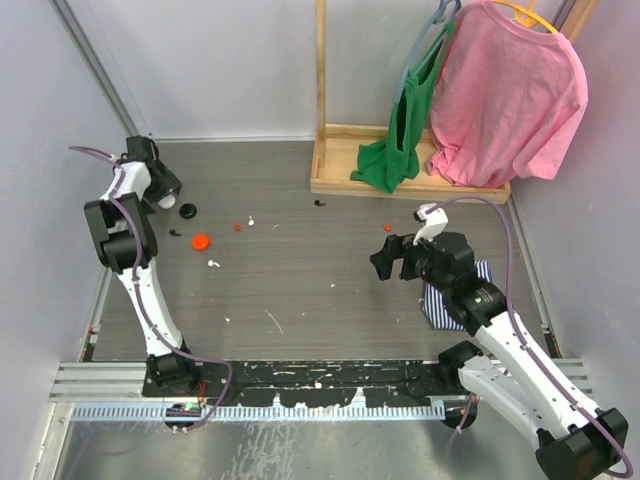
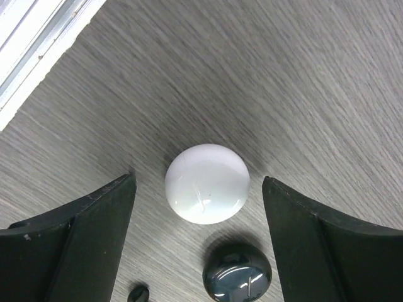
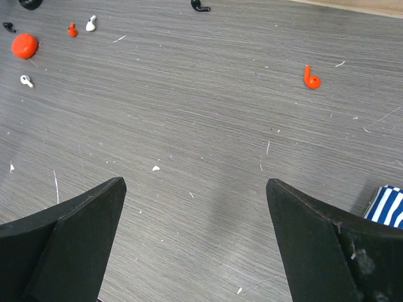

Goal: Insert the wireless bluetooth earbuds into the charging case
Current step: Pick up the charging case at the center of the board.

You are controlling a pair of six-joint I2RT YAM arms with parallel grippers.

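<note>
My left gripper (image 2: 198, 181) is open and low over the table at the far left (image 1: 165, 190), its fingers either side of a round white case (image 2: 206, 183) without touching it. A round black case (image 2: 237, 272) and a tiny black earbud (image 2: 138, 294) lie just to the front right of it. A red case (image 1: 200, 241) lies nearby. Loose earbuds lie across the table: red (image 3: 72, 29), white (image 3: 91, 23), white (image 3: 26, 80), black (image 3: 199, 6), red (image 3: 310, 77). My right gripper (image 3: 195, 182) is open and empty above bare table at mid right (image 1: 385, 262).
A wooden rack (image 1: 400, 185) with a green garment (image 1: 400, 140) and a pink shirt (image 1: 510, 95) stands at the back right. A blue-striped cloth (image 3: 387, 204) lies under my right arm. A white rail (image 2: 31, 56) runs close along the left gripper's side.
</note>
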